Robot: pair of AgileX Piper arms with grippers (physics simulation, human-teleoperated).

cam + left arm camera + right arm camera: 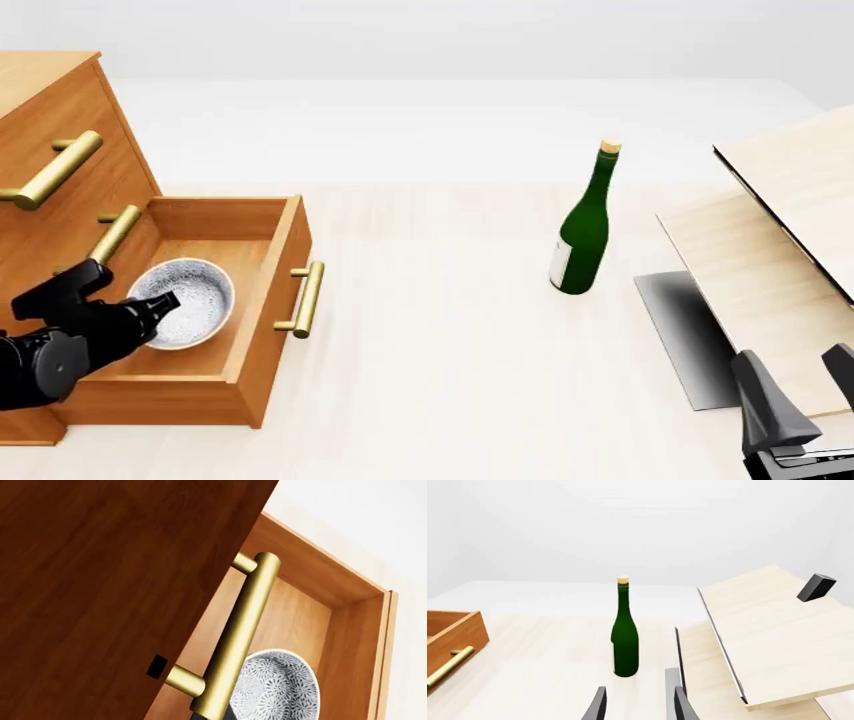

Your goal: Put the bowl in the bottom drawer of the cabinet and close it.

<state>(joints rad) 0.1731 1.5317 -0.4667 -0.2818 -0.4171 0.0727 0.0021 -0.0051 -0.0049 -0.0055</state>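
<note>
Left arm's fingers (pixel 158 300) at the bowl (pixel 187 300) inside the open bottom drawer (pixel 267 300), grip unclear; right fingers (pixel 637 702) parted, empty.

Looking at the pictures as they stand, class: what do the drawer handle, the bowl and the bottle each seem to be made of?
Drawer handle: brushed brass-like metal, gold with a soft sheen. Bowl: probably glazed ceramic, with a grey-white flowery pattern. Bottle: glossy dark green glass, seemingly cork-stoppered.

Left gripper (pixel 160 300) crowds the bottom drawer (pixel 274 300); green bottle (pixel 583 225) stands well apart.
</note>
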